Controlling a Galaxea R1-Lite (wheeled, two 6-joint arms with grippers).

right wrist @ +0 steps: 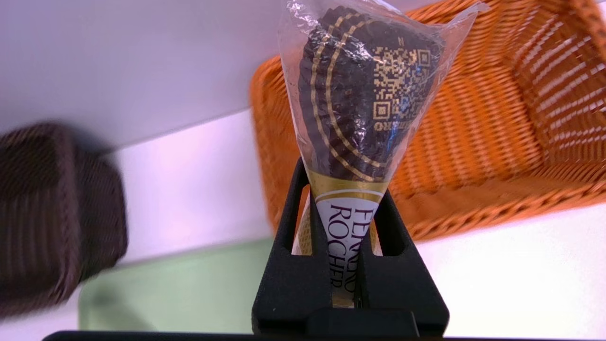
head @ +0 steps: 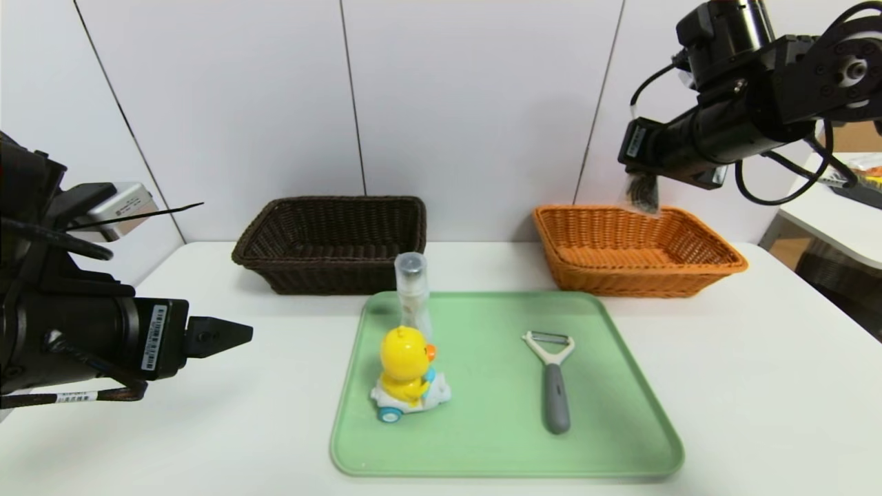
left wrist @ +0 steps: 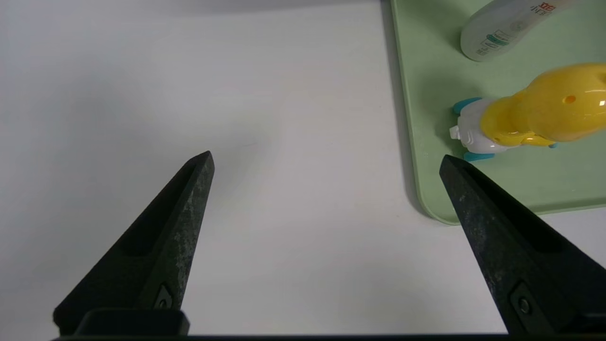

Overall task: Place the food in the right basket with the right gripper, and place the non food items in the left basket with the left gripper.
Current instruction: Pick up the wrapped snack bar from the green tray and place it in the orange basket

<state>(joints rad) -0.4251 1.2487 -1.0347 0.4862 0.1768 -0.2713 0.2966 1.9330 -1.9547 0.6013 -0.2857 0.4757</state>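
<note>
From where I stand, taking the green tray as my landmark, the head view has the right gripper up beyond the tray's far right corner, over the orange basket. The wrapped snack hangs from it above that basket. The dark brown basket sits behind the tray's far left corner. On the tray there are 3 things: the duck toy on its left half, the clear bottle upright behind the duck, and the peeler on its right half, grey handle toward the near edge. The left gripper hovers left of the tray.

In the left wrist view, its 2 fingers are spread wide with nothing between them, near a corner of the tray.

In the right wrist view, the 2 fingers pinch the snack's narrow end, the FERRERO ROCHER lettering between them, its wide dark end sticking out past the tips.
</note>
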